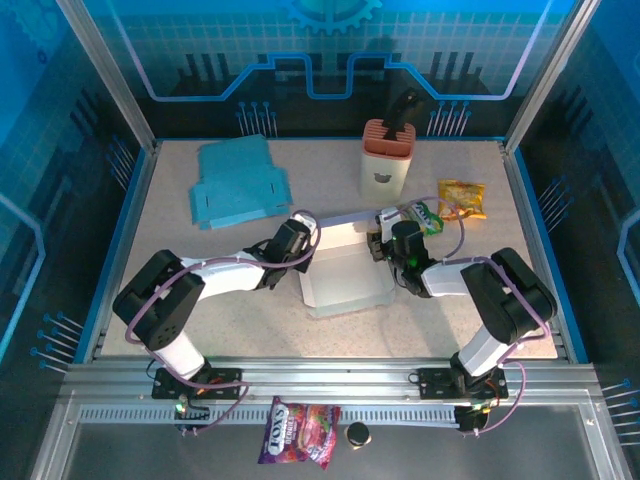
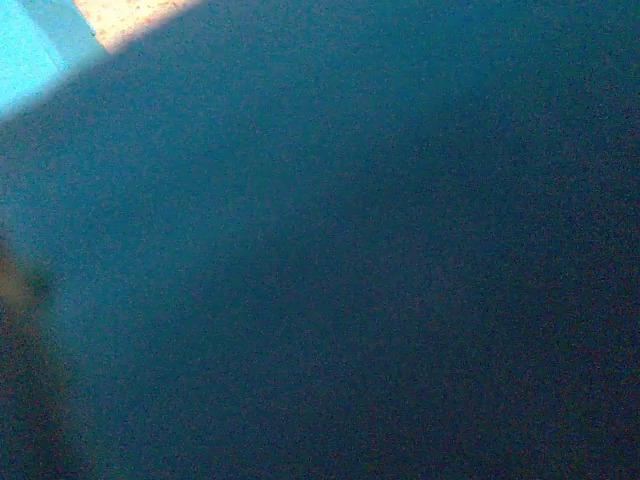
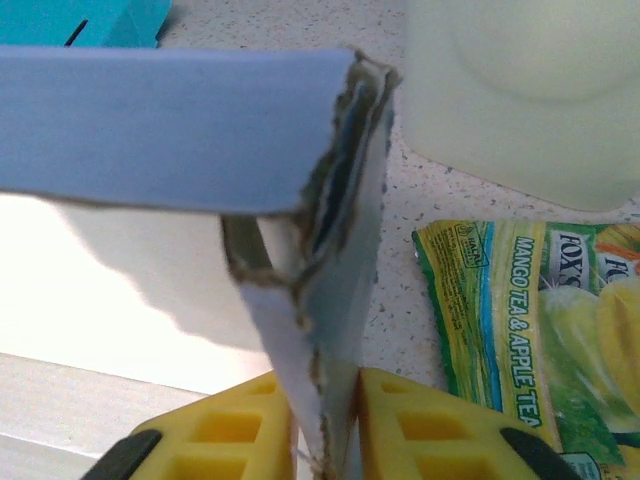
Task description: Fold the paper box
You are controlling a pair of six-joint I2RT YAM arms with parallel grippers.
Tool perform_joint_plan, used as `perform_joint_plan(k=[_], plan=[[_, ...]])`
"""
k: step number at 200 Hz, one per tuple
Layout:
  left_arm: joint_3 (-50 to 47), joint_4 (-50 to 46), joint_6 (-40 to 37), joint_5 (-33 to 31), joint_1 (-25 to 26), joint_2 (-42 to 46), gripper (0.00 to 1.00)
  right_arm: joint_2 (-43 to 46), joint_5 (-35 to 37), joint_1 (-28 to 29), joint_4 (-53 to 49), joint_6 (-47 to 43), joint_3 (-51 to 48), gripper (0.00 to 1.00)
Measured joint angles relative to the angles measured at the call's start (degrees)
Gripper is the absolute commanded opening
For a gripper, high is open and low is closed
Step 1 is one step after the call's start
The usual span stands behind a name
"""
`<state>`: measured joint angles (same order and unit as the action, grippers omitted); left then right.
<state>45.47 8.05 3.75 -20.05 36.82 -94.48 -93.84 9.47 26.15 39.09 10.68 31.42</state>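
The white, partly folded paper box [image 1: 345,272] is located at the middle of the speckled beige table [image 1: 260,322], with its far wall raised. The right gripper [image 1: 384,243] is positioned at the far right corner of the box, where its yellow ribbed fingers [image 3: 215,432] are seen closing on the upright, rough-edged cardboard wall, just left of a green tea-sweet packet [image 3: 520,320]. The left gripper [image 1: 298,236] is placed at the far left corner of the box, but whether its jaws are apart or together cannot be told, since the left wrist view is dark and blurred.
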Motion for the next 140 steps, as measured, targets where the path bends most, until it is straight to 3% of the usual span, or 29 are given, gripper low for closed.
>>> perform_joint_plan(k=[46, 140], plan=[[0.9, -0.9, 3.3, -2.0, 0.7, -0.7, 0.10, 0.0, 4.1, 1.3, 0.7, -0.7, -0.4, 0.00], [2.7, -3.3, 10.2, -3.3, 1.2, -1.6, 0.13, -0.5, 19.3, 8.0, -4.4, 3.3, 2.1, 0.00]])
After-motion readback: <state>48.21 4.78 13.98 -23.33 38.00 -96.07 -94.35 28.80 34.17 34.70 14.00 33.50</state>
